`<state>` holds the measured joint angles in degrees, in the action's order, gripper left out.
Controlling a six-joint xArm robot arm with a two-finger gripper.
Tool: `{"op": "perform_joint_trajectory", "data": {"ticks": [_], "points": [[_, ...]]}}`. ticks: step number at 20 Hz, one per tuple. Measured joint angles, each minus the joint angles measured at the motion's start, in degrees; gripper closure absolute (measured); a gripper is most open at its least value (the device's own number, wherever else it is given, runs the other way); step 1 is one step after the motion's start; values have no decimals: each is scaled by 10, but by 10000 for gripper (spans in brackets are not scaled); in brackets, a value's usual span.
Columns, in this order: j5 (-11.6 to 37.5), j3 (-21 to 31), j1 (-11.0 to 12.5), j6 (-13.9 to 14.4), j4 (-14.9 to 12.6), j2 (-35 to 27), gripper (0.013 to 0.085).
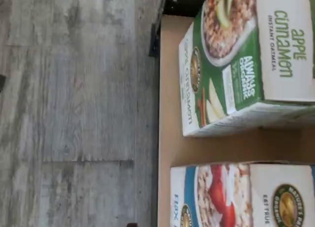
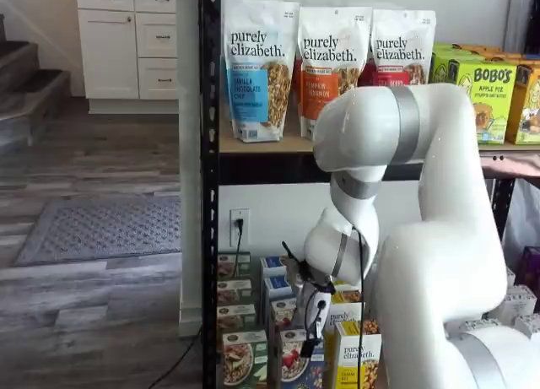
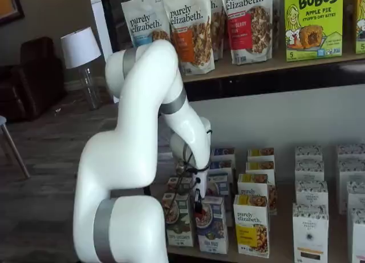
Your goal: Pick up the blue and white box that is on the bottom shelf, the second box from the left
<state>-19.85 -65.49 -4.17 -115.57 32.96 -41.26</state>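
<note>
The blue and white box [image 3: 212, 227] stands at the front of the bottom shelf [image 3: 280, 243], between a green-trimmed carton [image 3: 178, 220] and a yellow "purely elizabeth" carton [image 3: 251, 226]. It also shows in a shelf view [image 2: 291, 361] and in the wrist view [image 1: 231, 195], with oats and red berries on its face. My gripper [image 3: 197, 206] hangs just in front of the box's face, toward its left side; it also shows in a shelf view [image 2: 311, 337]. Its black fingers show side-on, so I cannot tell whether they are open. They hold nothing.
More rows of small cartons [image 3: 311, 214] fill the shelf behind and to the right. The green apple cinnamon carton [image 1: 246, 64] stands close beside the target. A black steel post [image 2: 209, 195] bounds the rack's left side. Granola bags [image 2: 257, 68] stand on the upper tier.
</note>
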Motion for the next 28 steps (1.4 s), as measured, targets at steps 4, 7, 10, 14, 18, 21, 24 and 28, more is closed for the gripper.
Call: {"op": "perform_joint_trajectory", "data": {"ticks": [4, 7, 10, 14, 18, 21, 24, 28], "points": [[3, -14, 5, 3, -8, -12, 130], [3, -26, 8, 7, -15, -21, 130], [-2, -43, 12, 18, -31, -34, 130], [-7, -71, 15, 38, -56, -56, 130], [-14, -98, 17, 54, -74, -75, 130], [-20, -115, 18, 73, -94, -87, 130], [-30, -132, 19, 99, -123, -100, 130], [-43, -153, 18, 134, -161, -119, 130]]}}
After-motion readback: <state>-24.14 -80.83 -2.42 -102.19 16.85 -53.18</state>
